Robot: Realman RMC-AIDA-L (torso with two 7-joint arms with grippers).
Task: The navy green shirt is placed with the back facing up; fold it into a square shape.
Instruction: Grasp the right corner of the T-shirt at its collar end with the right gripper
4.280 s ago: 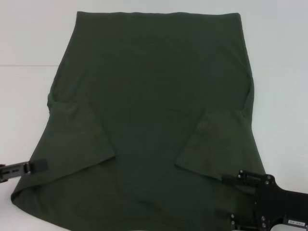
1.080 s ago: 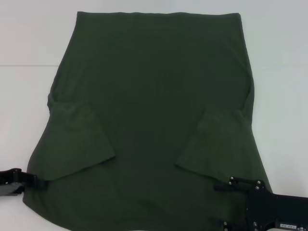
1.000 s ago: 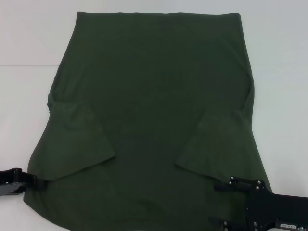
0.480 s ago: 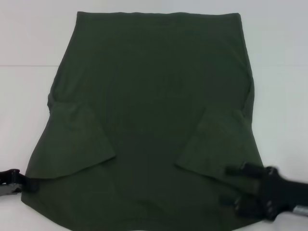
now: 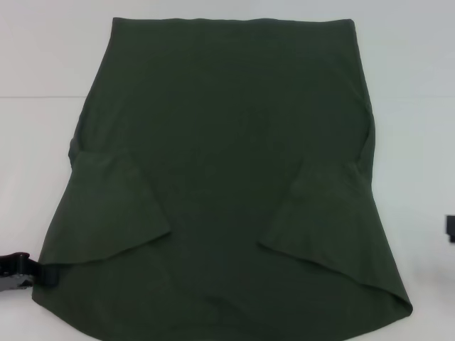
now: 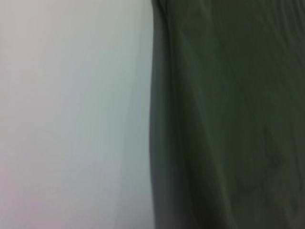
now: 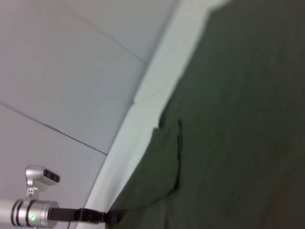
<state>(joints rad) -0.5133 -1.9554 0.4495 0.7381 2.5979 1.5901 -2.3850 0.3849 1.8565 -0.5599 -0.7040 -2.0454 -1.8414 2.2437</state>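
The left gripper (image 5: 32,271) sits low at the near left corner of the navy green shirt (image 5: 227,163), gripping its hem edge, probably there to pick that corner up; its claw is closed on the cloth. The shirt lies flat on the white table (image 5: 43,57), plain side up, both sleeves turned inward. The right gripper (image 5: 451,229) barely shows beyond the shirt's right edge, its claw hidden.
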